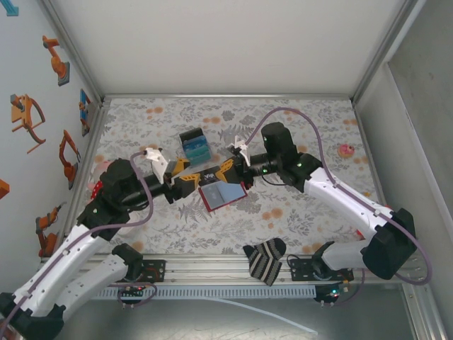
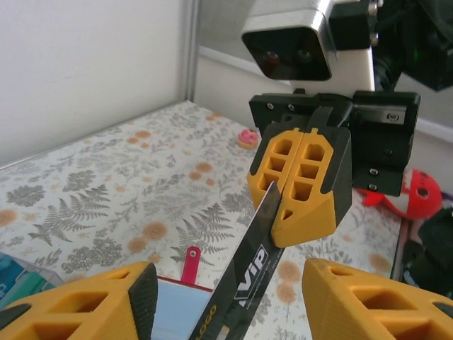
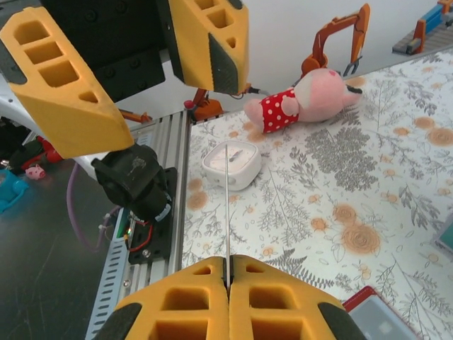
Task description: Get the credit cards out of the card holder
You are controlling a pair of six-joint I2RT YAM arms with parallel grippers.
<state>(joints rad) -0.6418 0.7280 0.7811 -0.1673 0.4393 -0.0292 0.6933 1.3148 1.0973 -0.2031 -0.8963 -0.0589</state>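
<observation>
The right fingers (image 2: 322, 177) are pressed together on a dark card (image 2: 248, 280), held clear of the open card holder (image 1: 223, 193) on the surface. The left fingers (image 2: 106, 301) are spread around it. Teal cards (image 1: 193, 147) nearby look already out.

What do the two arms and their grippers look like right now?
The left arm and right arm have white lower links and black joint housings, with a lilac cable looping along each. The left gripper and right gripper carry yellow-orange wedge fingers with rectangular cut-out pockets and black inner pads. The right wrist bears a white camera housing.
</observation>
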